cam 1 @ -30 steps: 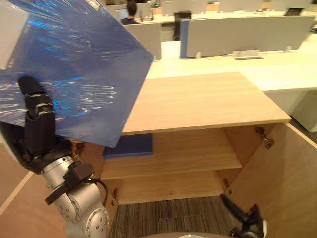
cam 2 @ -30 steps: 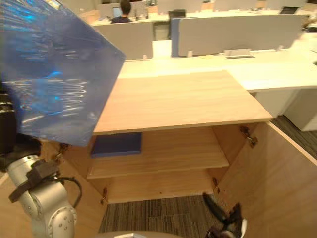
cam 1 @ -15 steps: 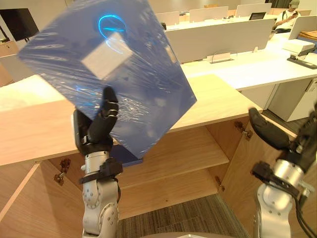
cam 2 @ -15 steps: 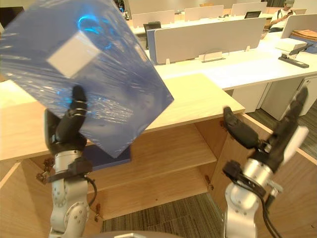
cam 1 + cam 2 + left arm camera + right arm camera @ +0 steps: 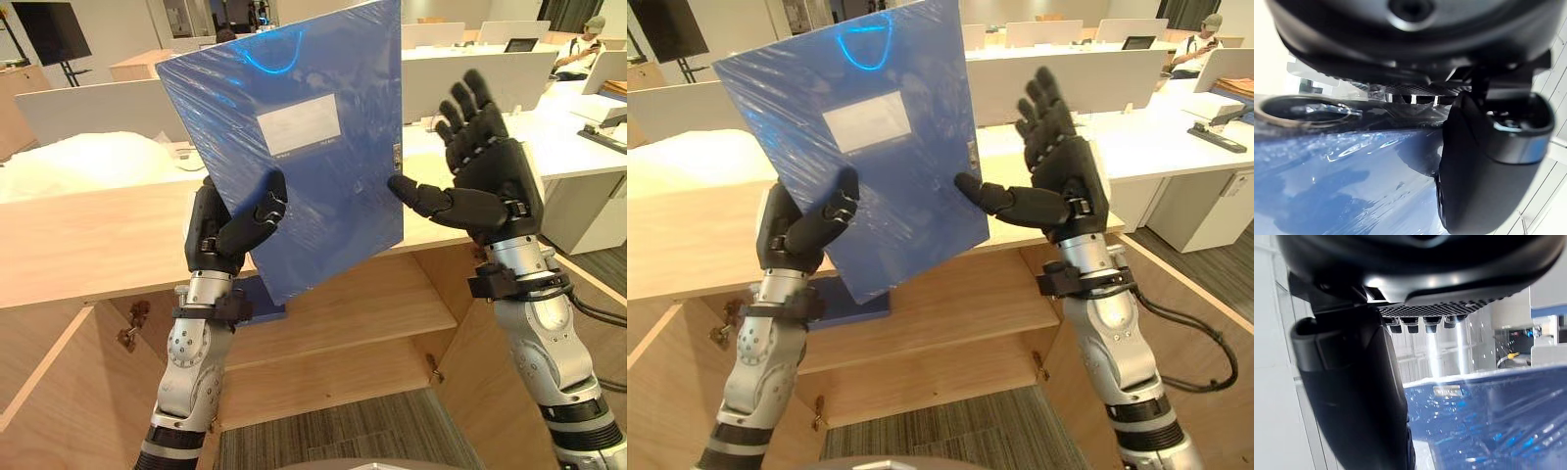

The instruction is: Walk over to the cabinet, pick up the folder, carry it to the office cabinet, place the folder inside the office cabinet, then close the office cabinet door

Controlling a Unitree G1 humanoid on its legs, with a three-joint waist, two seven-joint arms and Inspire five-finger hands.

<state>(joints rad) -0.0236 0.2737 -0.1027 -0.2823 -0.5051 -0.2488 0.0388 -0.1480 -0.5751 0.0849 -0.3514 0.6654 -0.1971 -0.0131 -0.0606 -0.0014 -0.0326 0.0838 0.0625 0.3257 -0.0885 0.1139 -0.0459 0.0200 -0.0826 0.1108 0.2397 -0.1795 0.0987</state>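
Vs. 0.5 s ago: the blue film-wrapped rectangular folder [image 5: 328, 206] has turned from a corner-down, diamond-like tilt to nearly upright, long edges close to vertical and its white paper label [image 5: 298, 124] facing the head camera. The right hand [image 5: 495, 181] was low and well apart from the folder on the right side; it is now raised level with the folder's middle. The whole picture has also shifted since 1.0 s ago, so the camera has moved.

Folder position: held in the air in front of the light wooden office cabinet [image 5: 88, 235], above its top board and not inside it. Both cabinet doors stand open. The lower part of the folder covers part of the upper wooden shelf [image 5: 392, 294], where a flat dark blue item [image 5: 850, 299] lies.

Left hand [image 5: 220, 235]: clamped on the folder's lower left part, thumb curled across the front face, fingers hidden behind. The left wrist view shows the thumb pressed onto the shiny film.

Right hand: fingers straight and spread, pointing up, clear of the folder. Its thumb reaches sideways and its tip touches the folder's right edge, just beside a small metal fitting [image 5: 396, 152]. It grips nothing. The right wrist view shows the folder's blue face just past the thumb.
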